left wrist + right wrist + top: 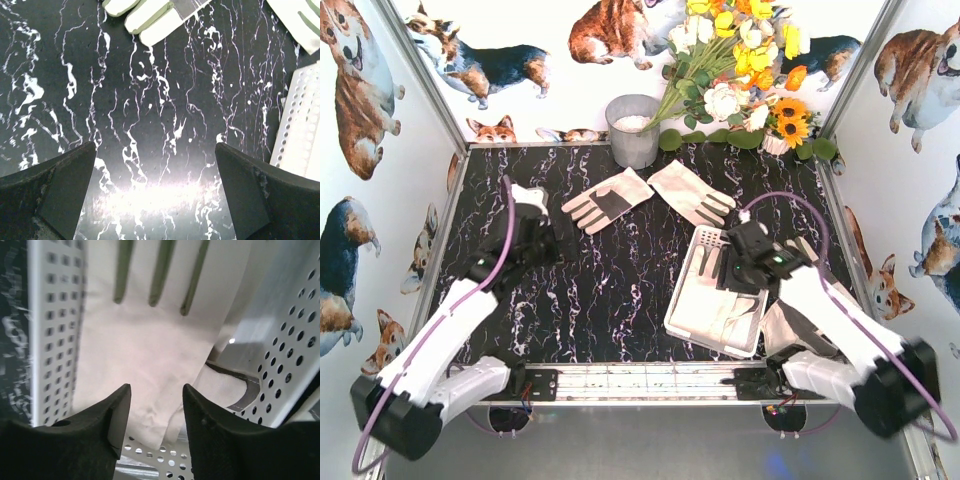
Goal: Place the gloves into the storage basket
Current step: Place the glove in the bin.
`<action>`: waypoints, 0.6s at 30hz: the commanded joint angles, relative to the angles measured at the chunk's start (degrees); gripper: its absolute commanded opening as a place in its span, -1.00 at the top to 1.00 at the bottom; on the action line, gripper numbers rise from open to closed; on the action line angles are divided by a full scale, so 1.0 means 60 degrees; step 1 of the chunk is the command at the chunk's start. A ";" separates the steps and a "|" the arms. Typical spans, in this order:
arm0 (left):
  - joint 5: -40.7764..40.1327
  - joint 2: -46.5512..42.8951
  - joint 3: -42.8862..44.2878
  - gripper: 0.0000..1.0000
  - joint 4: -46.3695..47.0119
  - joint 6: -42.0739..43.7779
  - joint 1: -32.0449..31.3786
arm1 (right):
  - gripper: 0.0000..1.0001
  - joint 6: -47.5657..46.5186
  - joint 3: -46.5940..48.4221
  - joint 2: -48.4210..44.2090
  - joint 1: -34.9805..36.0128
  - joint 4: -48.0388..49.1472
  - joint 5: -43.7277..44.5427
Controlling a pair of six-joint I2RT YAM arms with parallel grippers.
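Two gloves (608, 200), cuffs adj., fingers fan nearward (basket (708, 240) runs near-far).

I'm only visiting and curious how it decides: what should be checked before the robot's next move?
1. All gloves in the storage basket: not ok; the patched glove and the pale glove lie on the table.
2. Right gripper free: ok; jaws apart, nothing between them, above the glove in the basket.
3. Left gripper ready: ok; wide open above the table.
4. Room in the basket: ok; that glove lies flat.
5. Number of gloves inside: cannot tell.
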 commanded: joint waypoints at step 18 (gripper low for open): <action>-0.0523 0.7169 0.1961 -0.60 0.6325 -0.6400 0.0296 | -0.20 -0.0704 0.0296 -0.3337 -0.0063 0.0574 -0.0517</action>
